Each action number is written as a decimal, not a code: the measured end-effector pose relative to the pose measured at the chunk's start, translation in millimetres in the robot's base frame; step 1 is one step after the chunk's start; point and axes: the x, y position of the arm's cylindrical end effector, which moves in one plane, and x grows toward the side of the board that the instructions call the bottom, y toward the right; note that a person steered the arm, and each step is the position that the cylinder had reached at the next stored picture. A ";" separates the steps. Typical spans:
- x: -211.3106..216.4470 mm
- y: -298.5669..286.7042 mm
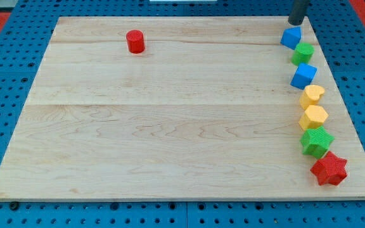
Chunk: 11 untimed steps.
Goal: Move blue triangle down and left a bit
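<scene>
No claw, just a bare rod; my tip (294,23) sits at 12 o'clock of blue triangle (290,37), just touching or nearly. Triangle at board's (170,114) 2 o'clock corner, green block (303,53) at its 5. Likely light, rigid, slides easily; push its upper-right face.

Single view; high, angled down; whole board (170,126) framed
</scene>
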 end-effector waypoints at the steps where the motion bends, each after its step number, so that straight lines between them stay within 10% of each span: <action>1: 48.1 0.0; 5: 90.8 -1.0; 7: 35.4 15.0; 11: 78.8 -81.9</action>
